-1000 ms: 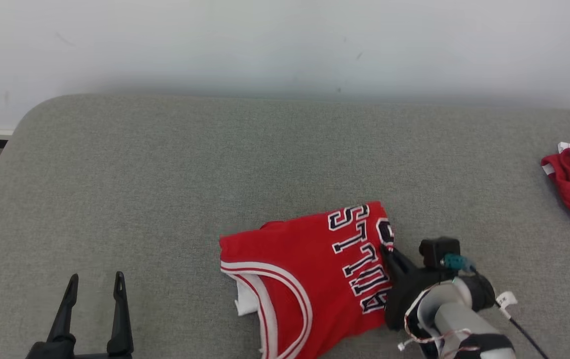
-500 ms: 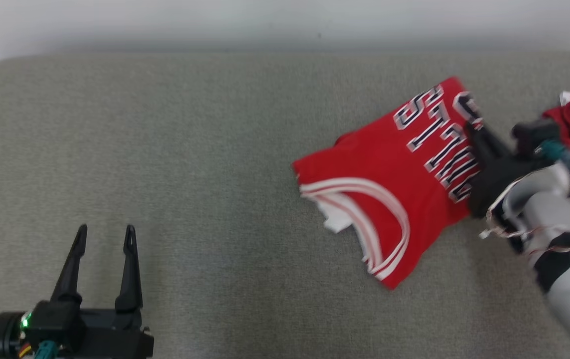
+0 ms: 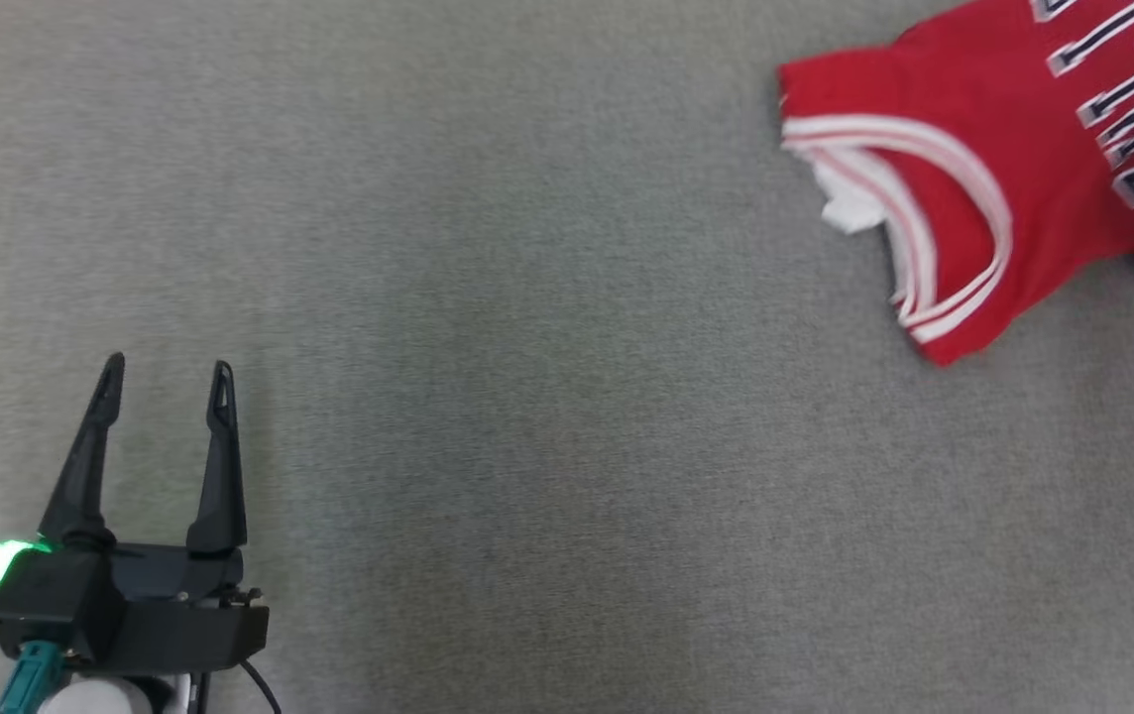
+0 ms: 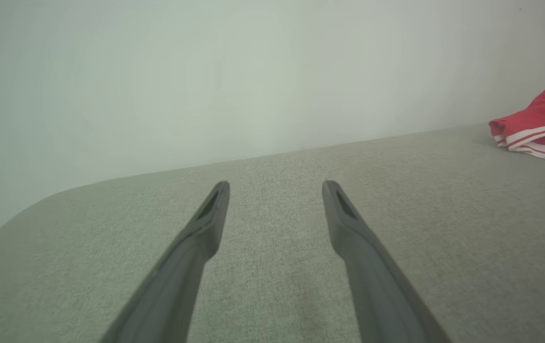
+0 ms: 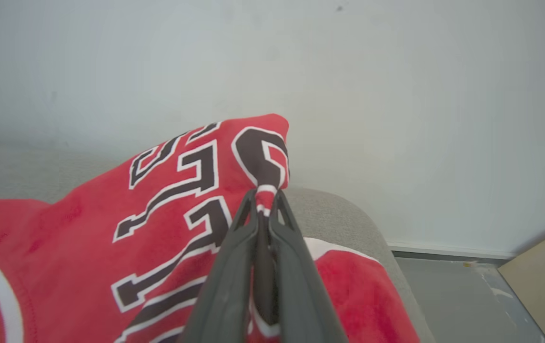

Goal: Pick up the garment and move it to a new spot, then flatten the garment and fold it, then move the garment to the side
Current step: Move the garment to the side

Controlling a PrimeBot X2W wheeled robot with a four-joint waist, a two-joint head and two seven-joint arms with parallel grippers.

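Observation:
The garment (image 3: 1003, 129) is a folded red jersey with white trim and dark lettering, lying at the upper right of the head view and running off its edge. In the right wrist view my right gripper (image 5: 265, 195) is shut on a lettered edge of the garment (image 5: 110, 228), which is lifted into a peak at the fingertips. My left gripper (image 3: 168, 365) stands open at the lower left, far from the jersey, with nothing between its fingers. The left wrist view shows the left gripper (image 4: 276, 186) above bare fabric, with the garment (image 4: 544, 128) at the far right.
The grey padded surface (image 3: 527, 397) spreads between the two grippers. Another red and white cloth (image 5: 358, 295) lies under the held jersey near the surface's rounded right end (image 5: 372, 224). Beyond that end are floor and a beige board (image 5: 539, 267). A pale wall stands behind.
The head camera has swung down and sideways. My right gripper has carried the jersey to the right across the surface, toward the other red cloth. The left gripper stays open.

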